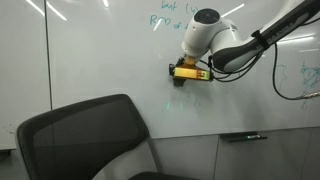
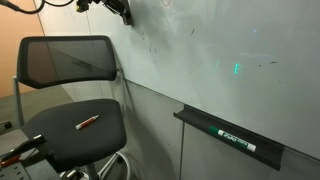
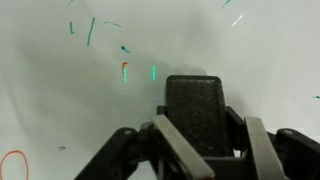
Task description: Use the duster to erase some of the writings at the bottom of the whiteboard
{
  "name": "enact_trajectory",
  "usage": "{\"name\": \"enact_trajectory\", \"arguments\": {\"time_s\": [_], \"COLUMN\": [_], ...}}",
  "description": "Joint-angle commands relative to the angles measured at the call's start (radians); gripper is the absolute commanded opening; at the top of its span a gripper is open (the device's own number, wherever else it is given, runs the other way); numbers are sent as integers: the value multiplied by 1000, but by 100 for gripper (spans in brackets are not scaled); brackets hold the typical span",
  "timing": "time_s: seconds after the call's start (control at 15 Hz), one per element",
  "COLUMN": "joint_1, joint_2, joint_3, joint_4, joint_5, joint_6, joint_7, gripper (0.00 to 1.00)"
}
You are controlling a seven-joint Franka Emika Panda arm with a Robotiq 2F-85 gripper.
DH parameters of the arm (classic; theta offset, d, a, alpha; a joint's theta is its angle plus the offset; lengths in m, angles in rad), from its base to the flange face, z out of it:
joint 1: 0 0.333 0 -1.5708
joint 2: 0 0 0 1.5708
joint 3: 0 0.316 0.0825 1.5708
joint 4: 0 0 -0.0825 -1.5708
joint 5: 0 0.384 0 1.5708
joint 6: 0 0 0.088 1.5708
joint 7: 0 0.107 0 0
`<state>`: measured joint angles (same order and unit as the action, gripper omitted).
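Observation:
The whiteboard [image 1: 110, 60] fills the wall in both exterior views; it also shows in an exterior view [image 2: 230, 50] and in the wrist view [image 3: 60, 90]. My gripper [image 1: 186, 71] is shut on the duster [image 3: 194, 112], a dark felt block with a black body [image 1: 190, 72], pressed against the board. Faint teal writings [image 3: 92, 30] and short strokes [image 3: 154, 72] lie just beyond the duster in the wrist view, with a small orange-red stroke [image 3: 124, 71] between them. Larger green words [image 1: 165, 15] sit above the gripper.
A black mesh office chair [image 1: 90, 135] stands before the board, with a red marker [image 2: 88, 122] on its seat. A ledge [image 2: 230, 137] holds a marker [image 2: 238, 139]. An orange-red scribble [image 3: 14, 163] is at the wrist view's lower left. A cable [image 1: 285, 85] hangs from the arm.

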<state>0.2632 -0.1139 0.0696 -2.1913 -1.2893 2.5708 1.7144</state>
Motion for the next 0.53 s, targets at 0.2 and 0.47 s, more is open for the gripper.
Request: {"name": "enact_trajectory", "arguments": {"time_s": [0.2, 0.47], "joint_1": [-58, -84], "joint_2": [81, 83], "joint_3": [-4, 29], "joint_4": [48, 46], "joint_5": [-4, 18], "joint_6": [-10, -21], "joint_7": [17, 18], "gripper": [33, 33]}}
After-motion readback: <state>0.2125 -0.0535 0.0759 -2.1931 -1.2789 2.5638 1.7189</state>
